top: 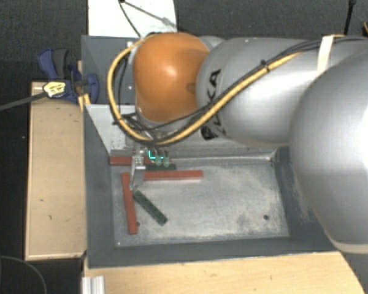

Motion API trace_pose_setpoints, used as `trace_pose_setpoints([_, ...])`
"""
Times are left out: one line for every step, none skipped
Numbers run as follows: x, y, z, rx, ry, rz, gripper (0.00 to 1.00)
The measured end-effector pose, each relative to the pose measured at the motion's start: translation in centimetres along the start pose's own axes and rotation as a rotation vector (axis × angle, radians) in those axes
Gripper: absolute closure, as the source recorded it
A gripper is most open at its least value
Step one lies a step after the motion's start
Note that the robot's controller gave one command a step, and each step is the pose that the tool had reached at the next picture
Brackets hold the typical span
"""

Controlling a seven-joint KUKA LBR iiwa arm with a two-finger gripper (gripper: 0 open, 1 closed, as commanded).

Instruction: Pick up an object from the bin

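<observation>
**A:** Where is the gripper?

**B:** The gripper (140, 164) sits low in the bin (233, 204), close to the far-left corner and right under the arm's orange cover (165, 75).

**A:** What is it over?

**B:** The left end of a long red bar (175, 176), which lies flat along the far edge of the floor. I cannot tell whether it touches the bar.

**A:** Released or clenched?

**B:** I cannot tell; the cover and the wrist hide too much of it.

**A:** What else is close by?

**B:** A short red piece (119, 160) lies just to its left, toward the left wall. A second red bar (130, 204) runs from beneath the gripper toward the near-left corner. A dark green bar (151, 208) lies slantwise, its upper end just beside that second bar.

**A:** Anything in the way?

**B:** The three red pieces crowd close around the gripper. The arm (282, 90) covers the bin's far wall and right side.
</observation>
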State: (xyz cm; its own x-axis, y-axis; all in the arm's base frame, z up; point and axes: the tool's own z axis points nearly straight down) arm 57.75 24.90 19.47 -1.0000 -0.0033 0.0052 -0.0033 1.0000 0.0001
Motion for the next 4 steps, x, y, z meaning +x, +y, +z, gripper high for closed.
trace_pose_setpoints([8.0, -2.1, 12.9, 0.002, 0.002, 0.087, 0.0])
trace_pose_setpoints([9.8, -3.7, 9.5, -0.001, -0.003, 0.683, 0.0])
trace_pose_setpoints([9.0, -5.2, 9.5, -0.003, -0.006, 0.794, 0.0])
trace_pose_setpoints([8.9, -6.6, 12.6, 0.0, -0.001, 0.92, 0.0])
